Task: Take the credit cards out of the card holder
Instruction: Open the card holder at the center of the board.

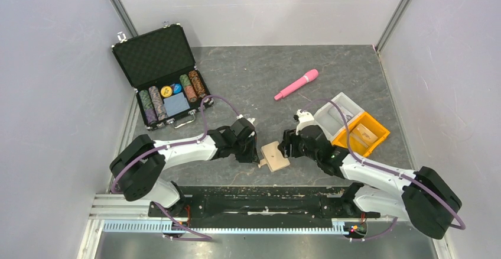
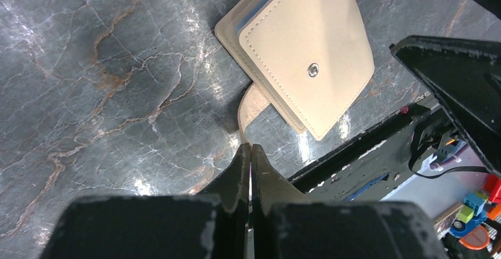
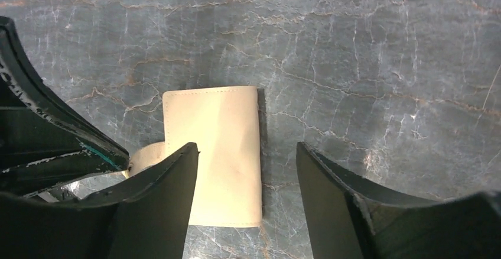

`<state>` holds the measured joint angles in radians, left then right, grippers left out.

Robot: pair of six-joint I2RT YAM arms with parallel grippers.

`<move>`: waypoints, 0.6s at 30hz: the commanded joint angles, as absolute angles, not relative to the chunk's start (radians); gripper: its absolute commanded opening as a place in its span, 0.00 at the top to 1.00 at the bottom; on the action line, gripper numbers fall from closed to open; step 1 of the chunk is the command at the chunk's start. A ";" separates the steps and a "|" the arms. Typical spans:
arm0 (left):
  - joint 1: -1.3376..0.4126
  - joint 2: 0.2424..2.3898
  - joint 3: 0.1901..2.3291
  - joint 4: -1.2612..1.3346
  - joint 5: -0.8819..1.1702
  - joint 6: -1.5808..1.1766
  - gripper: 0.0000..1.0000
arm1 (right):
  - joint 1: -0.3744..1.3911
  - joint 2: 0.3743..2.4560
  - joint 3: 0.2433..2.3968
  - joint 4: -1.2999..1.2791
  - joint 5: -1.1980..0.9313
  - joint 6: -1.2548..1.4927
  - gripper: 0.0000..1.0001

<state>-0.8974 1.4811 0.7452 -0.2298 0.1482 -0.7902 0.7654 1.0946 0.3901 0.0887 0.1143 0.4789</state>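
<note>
Left gripper (image 2: 249,147), pressed together, pinches the snap tab (image 2: 248,108) of the folded card holder (image 2: 307,52) lying on the worktop (image 2: 118,64); right gripper (image 3: 247,148) hangs spread above it. Any credit cards inside are hidden from view.

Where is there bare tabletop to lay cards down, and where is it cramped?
Free: marble between the poker-chip case and pink wand, and from the wand toward the card holder. Crowded: around the holder, flanked by left pincer and right pincer, and at right by the clear tray and orange tray.
</note>
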 commanded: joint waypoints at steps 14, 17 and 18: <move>-0.871 1.405 0.692 -0.144 0.200 -0.775 0.98 | 1.000 1.276 0.562 0.003 0.316 0.448 0.09; -0.871 1.395 0.675 -0.129 0.203 -0.782 0.98 | 1.034 1.304 0.578 -0.027 0.346 0.462 0.07; -0.871 1.392 0.671 -0.125 0.206 -0.784 0.98 | 1.043 1.313 0.581 -0.032 0.364 0.470 0.07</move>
<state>-0.8753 1.4315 0.6918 -0.1749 0.1837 -0.7902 1.0080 1.2861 0.5312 -0.0040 0.2741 0.4427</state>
